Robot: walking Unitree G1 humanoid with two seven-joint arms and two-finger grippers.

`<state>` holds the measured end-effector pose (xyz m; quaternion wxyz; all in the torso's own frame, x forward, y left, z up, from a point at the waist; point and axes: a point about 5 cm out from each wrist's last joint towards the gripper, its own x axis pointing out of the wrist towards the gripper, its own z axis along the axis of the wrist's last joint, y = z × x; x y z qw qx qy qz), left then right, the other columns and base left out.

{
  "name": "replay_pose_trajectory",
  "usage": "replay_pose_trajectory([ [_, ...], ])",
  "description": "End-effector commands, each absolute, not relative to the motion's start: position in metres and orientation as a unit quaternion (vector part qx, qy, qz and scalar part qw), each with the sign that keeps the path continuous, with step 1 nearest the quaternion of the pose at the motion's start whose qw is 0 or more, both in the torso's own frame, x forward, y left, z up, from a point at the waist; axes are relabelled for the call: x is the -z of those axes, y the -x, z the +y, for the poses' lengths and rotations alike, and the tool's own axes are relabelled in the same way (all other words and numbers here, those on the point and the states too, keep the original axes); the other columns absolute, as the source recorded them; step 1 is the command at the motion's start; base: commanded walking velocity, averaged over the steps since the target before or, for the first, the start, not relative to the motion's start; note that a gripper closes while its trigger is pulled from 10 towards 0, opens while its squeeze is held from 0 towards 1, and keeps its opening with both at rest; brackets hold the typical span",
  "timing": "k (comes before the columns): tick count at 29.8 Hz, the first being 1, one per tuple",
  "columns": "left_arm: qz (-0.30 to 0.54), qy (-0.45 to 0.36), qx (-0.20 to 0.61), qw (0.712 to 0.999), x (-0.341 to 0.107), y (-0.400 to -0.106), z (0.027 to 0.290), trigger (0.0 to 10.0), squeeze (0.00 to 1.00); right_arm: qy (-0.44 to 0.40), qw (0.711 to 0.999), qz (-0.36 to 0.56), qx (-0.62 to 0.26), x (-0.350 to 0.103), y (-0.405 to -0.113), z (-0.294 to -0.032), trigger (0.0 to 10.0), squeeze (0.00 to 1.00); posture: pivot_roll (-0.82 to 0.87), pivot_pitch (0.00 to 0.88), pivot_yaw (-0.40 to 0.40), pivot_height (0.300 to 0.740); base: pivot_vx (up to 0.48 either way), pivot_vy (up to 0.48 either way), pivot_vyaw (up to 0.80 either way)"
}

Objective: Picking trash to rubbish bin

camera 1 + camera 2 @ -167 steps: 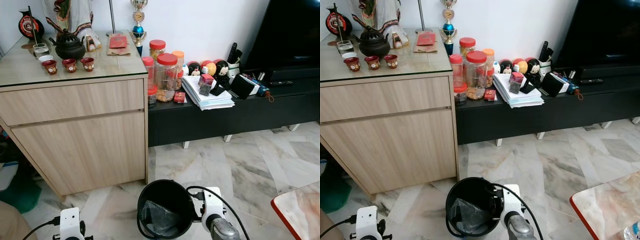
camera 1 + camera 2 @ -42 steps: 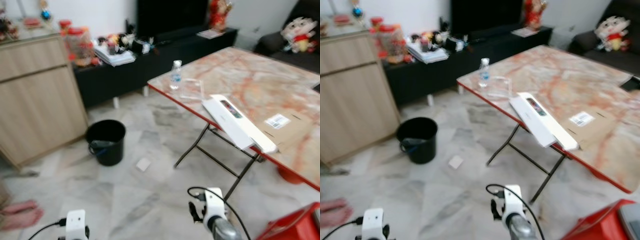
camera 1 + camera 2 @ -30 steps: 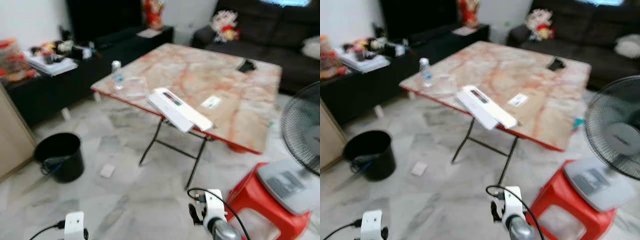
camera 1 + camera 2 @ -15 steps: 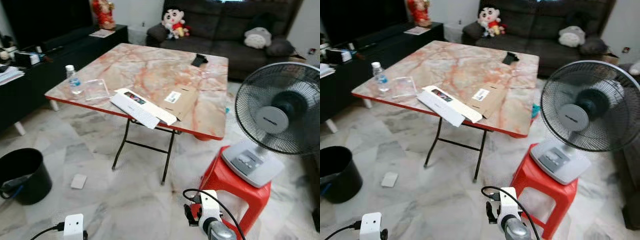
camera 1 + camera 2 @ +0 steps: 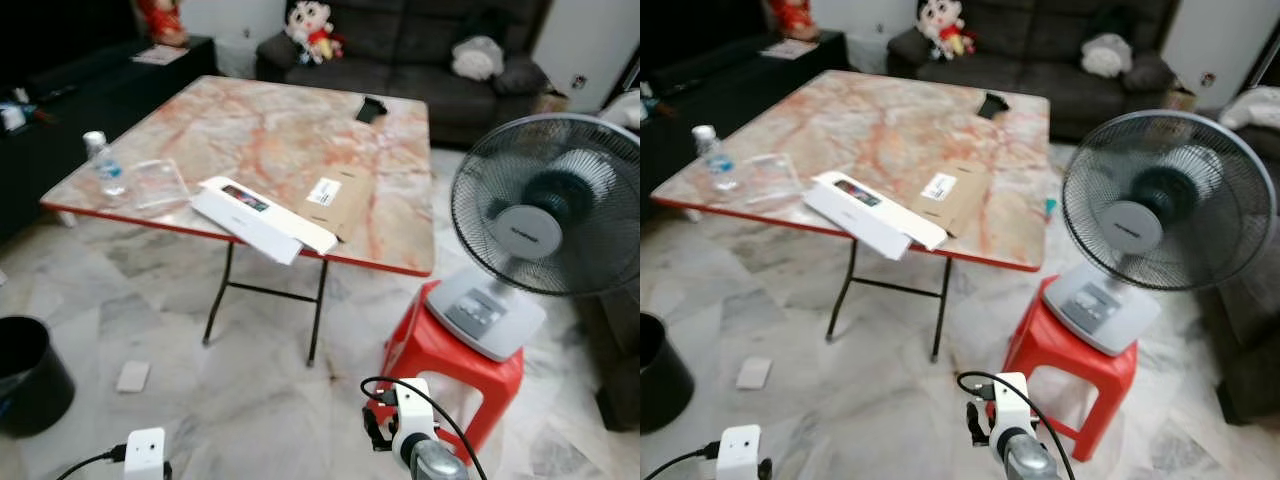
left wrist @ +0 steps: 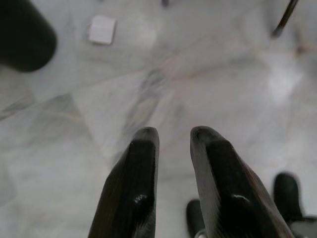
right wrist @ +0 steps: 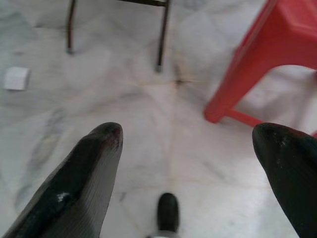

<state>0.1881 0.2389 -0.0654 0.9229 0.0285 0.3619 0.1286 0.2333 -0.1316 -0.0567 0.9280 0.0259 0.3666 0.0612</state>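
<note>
A black rubbish bin [image 5: 27,372] stands on the marble floor at the far left. A small white scrap [image 5: 132,376] lies on the floor just right of it, in front of the folding table [image 5: 400,225]. On the table are a plastic bottle [image 5: 97,160], a clear plastic tray [image 5: 160,183], a long white box [image 5: 262,217] and a brown envelope [image 5: 340,195]. My left gripper [image 6: 171,141] hangs low over the floor, fingers close together and holding nothing, with the scrap [image 6: 102,29] ahead. My right gripper [image 7: 187,134] hangs open and empty.
A standing fan [image 5: 545,210] sits on a red plastic stool [image 5: 455,360] at the right, close to my right arm. The stool's leg [image 7: 237,84] and the table's metal legs [image 7: 163,34] stand ahead. A dark sofa [image 5: 400,40] with soft toys lines the back wall.
The whole view has swung to the right: the bin has slid to the left edge, the fan and stool sit more central. Both arms hang low as before.
</note>
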Motion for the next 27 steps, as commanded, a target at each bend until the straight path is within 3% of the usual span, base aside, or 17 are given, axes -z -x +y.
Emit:
replay_pose_trajectory([
  [1, 0.377, -0.029, -0.132, 0.916, 0.0699, -0.1800, 0.2397, 10.0, 0.00, -0.025, 0.930, 0.363, -0.060, 0.0550, -0.2359, -0.1323, 10.0, 0.00, 0.05, 0.000, -0.048, 0.740, 0.000, 0.000, -0.68],
  [12, 0.378, -0.028, -0.135, 0.916, 0.0700, -0.1797, 0.2398, 10.0, 0.00, -0.029, 0.930, 0.362, -0.055, 0.0550, -0.2360, -0.1339, 10.0, 0.00, 0.05, 0.000, -0.050, 0.740, 0.000, 0.000, -0.65],
  [27, 0.361, -0.023, -0.138, 0.922, 0.0664, -0.1844, 0.2409, 10.0, 0.00, -0.034, 0.932, 0.357, -0.053, 0.0536, -0.2377, -0.1334, 10.0, 0.00, 0.06, 0.000, -0.054, 0.740, 0.000, 0.000, 0.00],
])
